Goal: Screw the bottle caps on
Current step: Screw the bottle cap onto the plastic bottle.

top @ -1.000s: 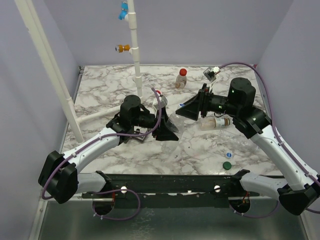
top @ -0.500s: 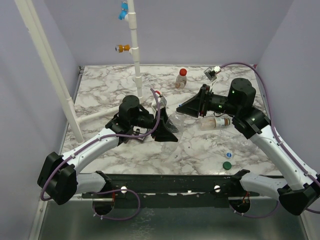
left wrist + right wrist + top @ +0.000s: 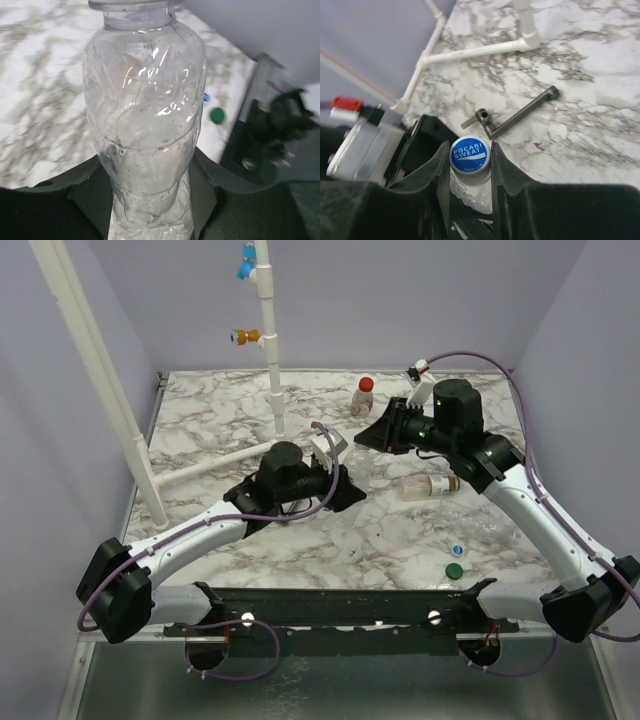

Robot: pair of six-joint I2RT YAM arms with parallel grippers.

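A clear bottle (image 3: 145,115) fills the left wrist view, and my left gripper (image 3: 150,175) is shut round its lower body. A white-and-blue bottle cap (image 3: 468,154) sits on that bottle's neck, with my right gripper (image 3: 468,156) shut on it and one finger (image 3: 437,170) on each side. In the top view the two grippers (image 3: 345,490) (image 3: 368,437) meet at mid table. A labelled bottle (image 3: 430,485) lies on its side to the right. A red-capped bottle (image 3: 362,397) stands at the back. A green cap (image 3: 454,571) and a white-and-blue cap (image 3: 457,550) lie near the front right.
A white pipe (image 3: 270,340) stands upright at the back with an orange fitting (image 3: 243,337) and a blue fitting (image 3: 246,262). A slanted white pipe (image 3: 100,390) runs along the left. A dark metal tool (image 3: 520,116) lies on the marble table (image 3: 400,530).
My right gripper has shut on the white-and-blue cap and moved back and left. The left arm has moved back with the bottle, bringing it under the right gripper.
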